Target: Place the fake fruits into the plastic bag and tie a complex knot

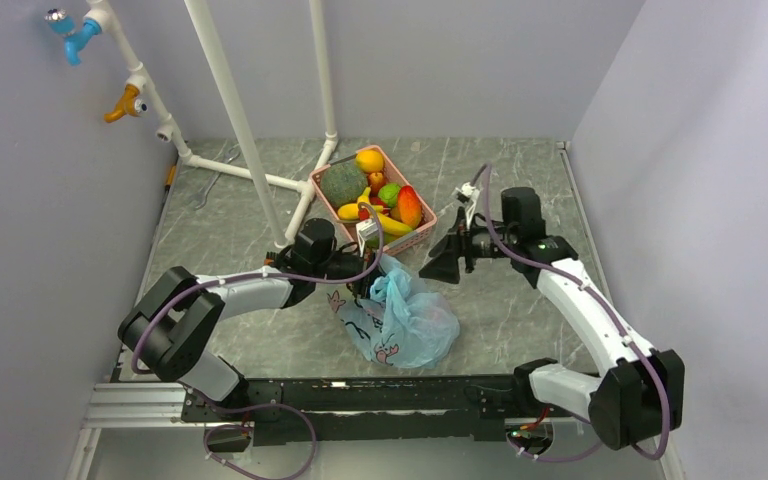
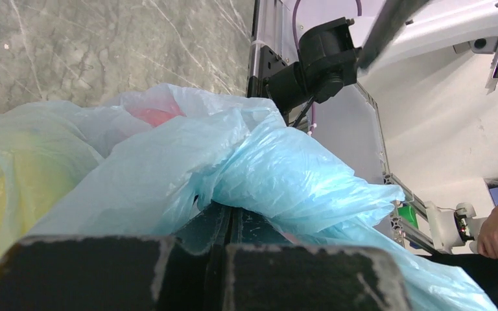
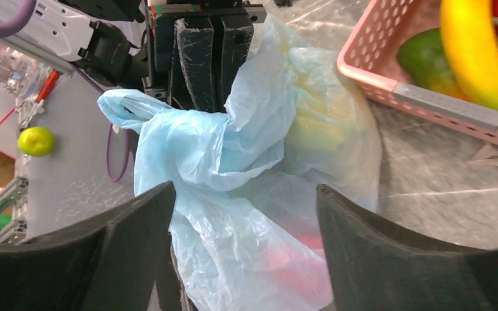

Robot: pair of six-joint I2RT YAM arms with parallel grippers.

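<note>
Near the centre the left pincer (image 1: pixel 365 268) is clenched on a gathered fold near the top of the plastic bag (image 1: pixel 405 322), so the bag's neck is held up while its body slumps on the surface (image 1: pixel 520 300), toward the arm bases. From the left wrist, the shut fingers (image 2: pixel 194 272) are seen with pale-blue film bunched over them, and a red shape and a yellow one show dimly through the plastic. It is judged that a few of the fake fruits are already inside. Behind the bag, the pink basket (image 1: pixel 328 183) is seen holding most of the fruits (image 1: pixel 375 190), among them a dark green melon, an orange, a mango and bananas, so the filling is judged far from finished. To the right of the bag, the right pincer (image 1: pixel 438 265) is held released, with its jaws spread wide and turned toward the bag's raised neck. The bag lies to its left and slightly nearer the bases, and the neck's long axis runs from the slumped body up into the left pincer. The right arm is the one free to act, and both the basket and the bag's mouth are within its near reach. From above, it cannot be told whether the right pincer touches the film. The right wrist view shows film lying between the lines of its two fingers with nothing grasped, and a banana (image 3: pixel 473 52) at the basket's rim just beside the bag.
</note>
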